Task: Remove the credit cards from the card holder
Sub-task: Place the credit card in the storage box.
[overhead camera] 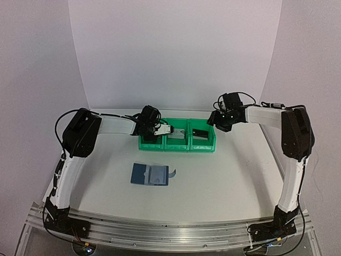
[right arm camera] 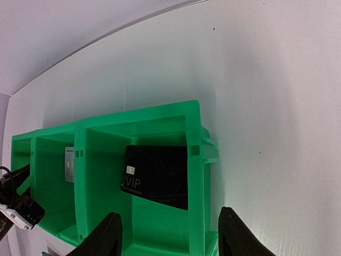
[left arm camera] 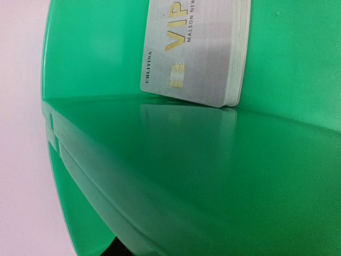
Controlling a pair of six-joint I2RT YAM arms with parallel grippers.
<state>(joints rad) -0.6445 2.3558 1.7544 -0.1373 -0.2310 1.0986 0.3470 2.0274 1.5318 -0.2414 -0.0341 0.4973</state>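
The card holder lies open and flat on the table, lower left of centre in the top view. Its long axis runs left to right across the frame, and its snap strap sticks out to the right. At this size I cannot tell whether a card sits in its pale sleeve.

Above it in the frame stands the row of green bins. A silver-grey card leans on edge against a bin wall, upper centre of the left wrist view, with no finger on it. The right wrist view places it in the middle compartment. A black card leans inside the right-hand compartment, at the centre of that view.

The left gripper hangs over the left end of the bins. Its fingers do not show in its own camera and are too small from above, so I cannot tell whether they hold anything. The right gripper hovers by the right-hand bin, fingers about half open and gripping nothing.

If a card remains, the holder lies straight down the frame from the left gripper and well left of the right one, so the left arm seems nearer.
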